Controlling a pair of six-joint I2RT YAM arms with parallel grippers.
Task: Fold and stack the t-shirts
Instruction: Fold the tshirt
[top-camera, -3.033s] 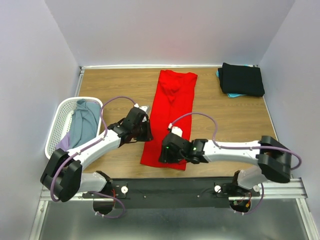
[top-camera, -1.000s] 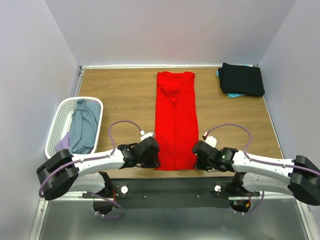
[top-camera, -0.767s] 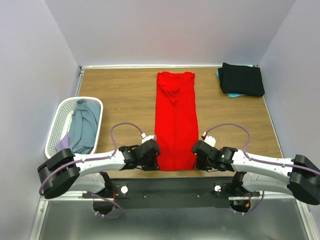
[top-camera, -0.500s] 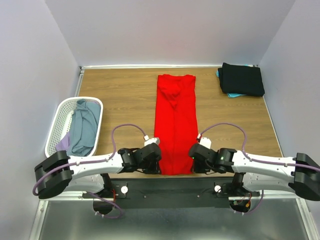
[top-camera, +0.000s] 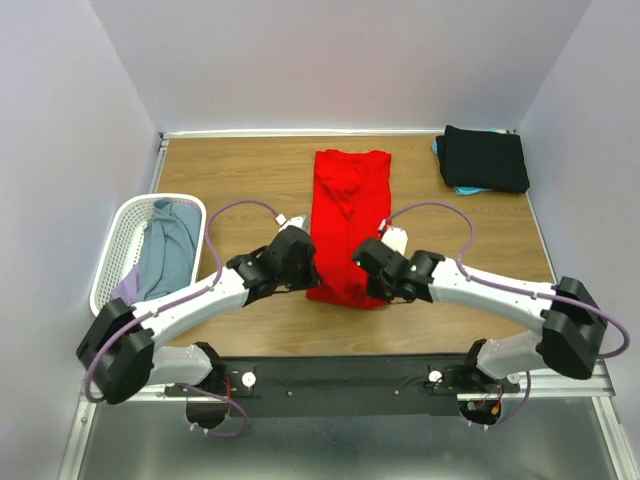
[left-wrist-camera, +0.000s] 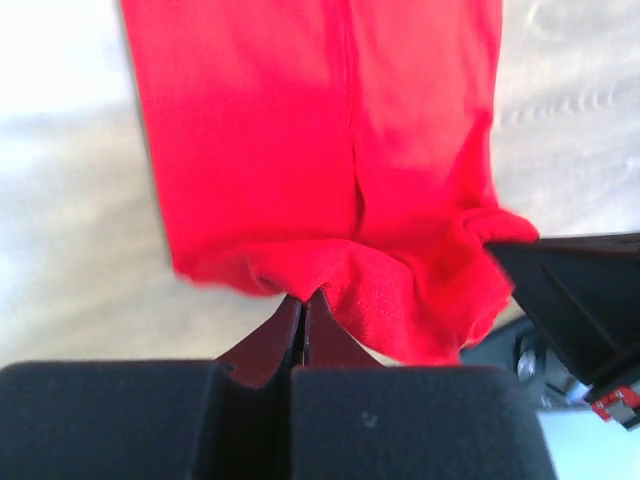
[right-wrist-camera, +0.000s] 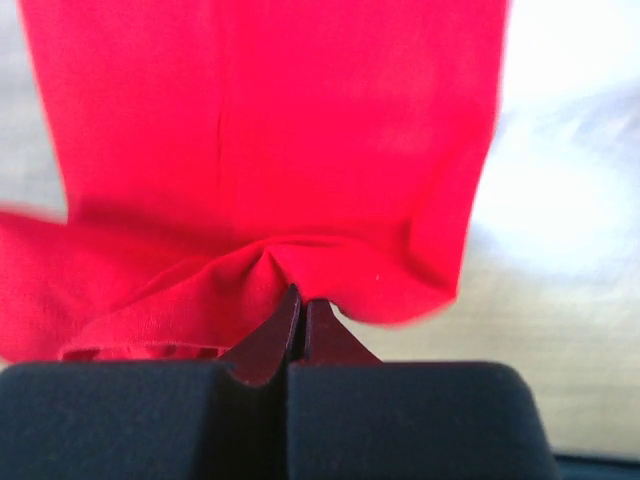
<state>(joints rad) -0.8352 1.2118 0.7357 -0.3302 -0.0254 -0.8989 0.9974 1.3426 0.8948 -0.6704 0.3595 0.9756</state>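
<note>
The red t-shirt (top-camera: 348, 205) lies as a long narrow strip down the middle of the table, its near hem lifted and carried toward the far end. My left gripper (top-camera: 312, 277) is shut on the hem's left corner (left-wrist-camera: 300, 285). My right gripper (top-camera: 372, 277) is shut on the hem's right corner (right-wrist-camera: 290, 275). In both wrist views the red cloth bunches at the closed fingertips and hangs over the flat part of the shirt. A folded black t-shirt (top-camera: 485, 158) rests on a teal one (top-camera: 462, 188) at the far right corner.
A white mesh basket (top-camera: 122, 232) at the left edge holds a grey-blue shirt (top-camera: 168, 250) and a lavender one (top-camera: 126, 287). The wooden table (top-camera: 240, 180) has a raised rim along its back and sides.
The left gripper shut on the near hem beside the shut right one. Both then lifted it and moved away from the near edge, so the shirt's visible length shortened.
</note>
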